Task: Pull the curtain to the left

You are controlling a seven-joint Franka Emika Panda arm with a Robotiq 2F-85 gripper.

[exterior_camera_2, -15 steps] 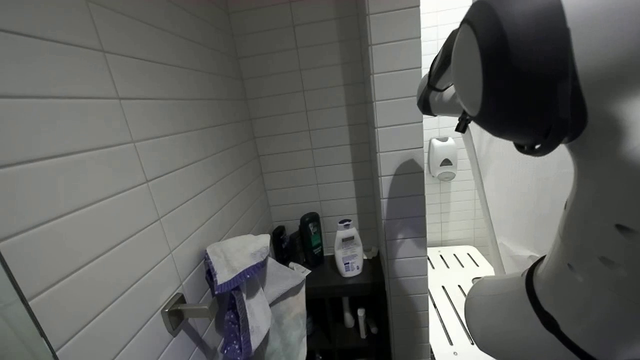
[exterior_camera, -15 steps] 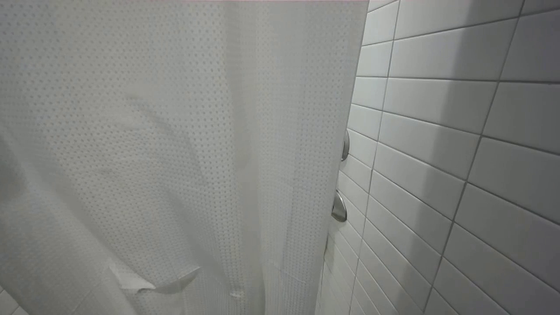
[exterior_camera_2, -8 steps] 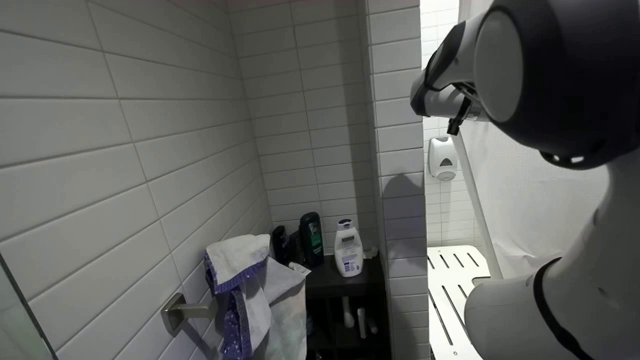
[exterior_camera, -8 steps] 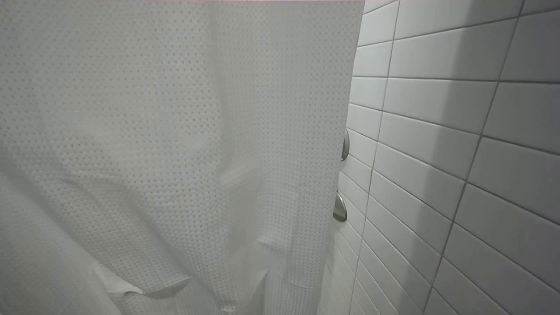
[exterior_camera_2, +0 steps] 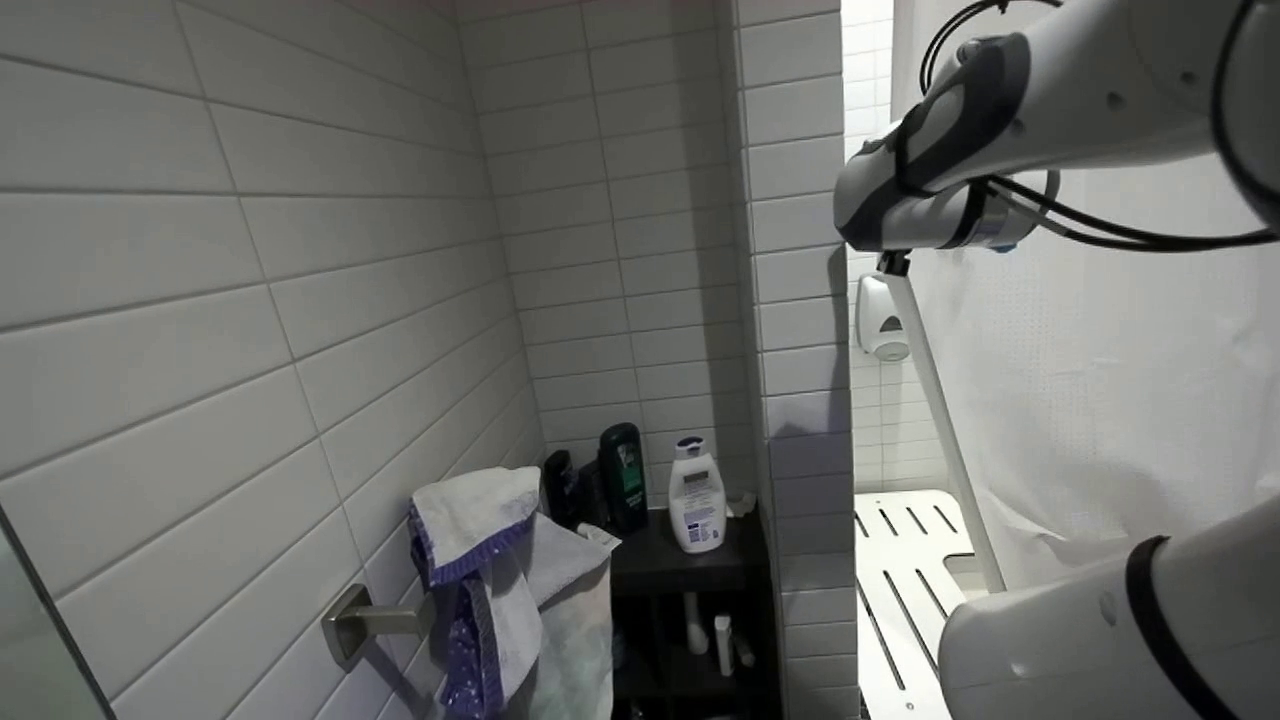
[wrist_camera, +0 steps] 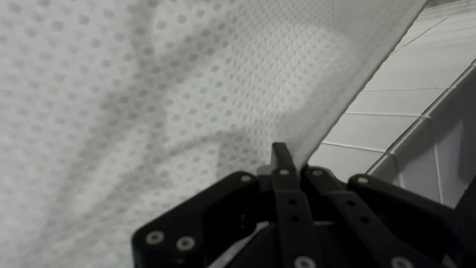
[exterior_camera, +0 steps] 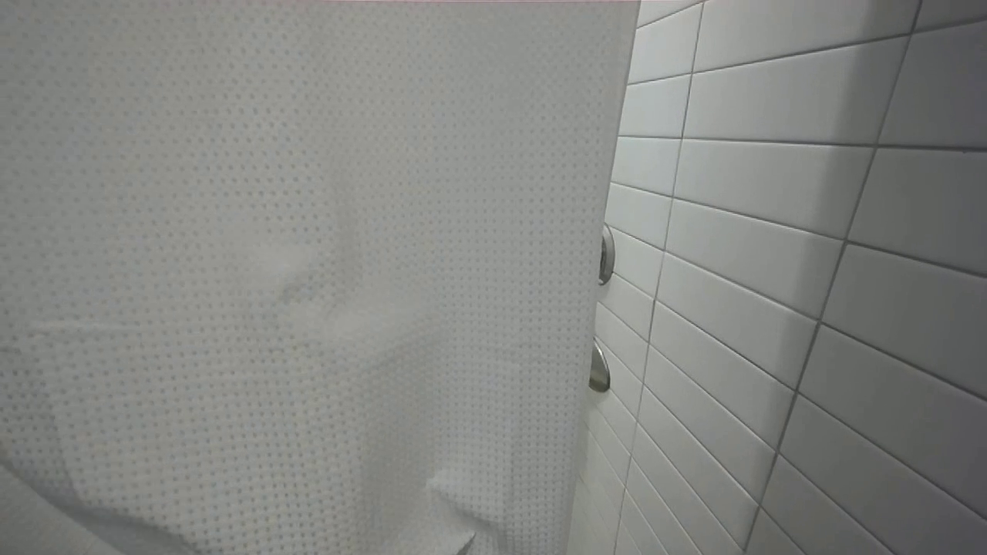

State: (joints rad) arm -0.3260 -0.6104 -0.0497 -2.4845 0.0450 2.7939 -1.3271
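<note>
Arm (exterior_camera_2: 1110, 640) at right in an exterior view, forearm (exterior_camera_2: 1100, 90) sloping down-left to wrist (exterior_camera_2: 865, 195). In wrist view, hand (wrist_camera: 299, 165) juts from bottom edge, fingers (wrist_camera: 292, 208) pinched nearly together.

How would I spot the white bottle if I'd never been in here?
In an exterior view, look along the white tiled wall past the hanging towel to a dark shelf unit. The white bottle stands on top, set apart by its colour from the dark bottles beside it.

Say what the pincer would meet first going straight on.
Likely the curtain: the pincer is shut on its edge, and more of it spreads ahead in the wrist view; depth is unclear.
</note>
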